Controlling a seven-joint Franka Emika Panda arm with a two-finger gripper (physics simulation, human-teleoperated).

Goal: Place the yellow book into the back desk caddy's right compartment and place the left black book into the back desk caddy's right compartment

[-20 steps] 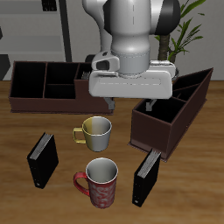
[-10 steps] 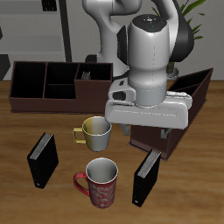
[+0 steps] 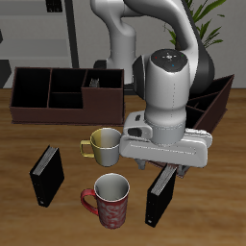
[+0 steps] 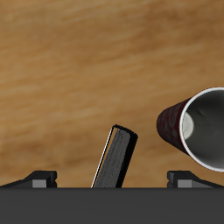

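The left black book (image 3: 159,196) stands upright near the table's front edge, beside the red mug (image 3: 110,199). My gripper (image 3: 161,169) is open and empty, just above the book's top edge, with a finger on either side of it. In the wrist view the book (image 4: 114,157) shows between my two fingertips (image 4: 39,178). The back desk caddy (image 3: 38,109) lies at the table's back. A thin greyish-tan book, the yellow book (image 3: 96,77), stands in its right compartment (image 3: 108,99).
A second black book (image 3: 46,175) stands near the front edge on the other side of the mugs. A white mug with a yellow handle (image 3: 104,144) stands mid-table. The slant-ended dark-brown caddy (image 3: 213,104) stands just behind my gripper. The red mug shows in the wrist view (image 4: 197,127).
My gripper has moved from the table's back toward the front edge and down, ending over the left black book. It stays open. Nothing on the table has moved.
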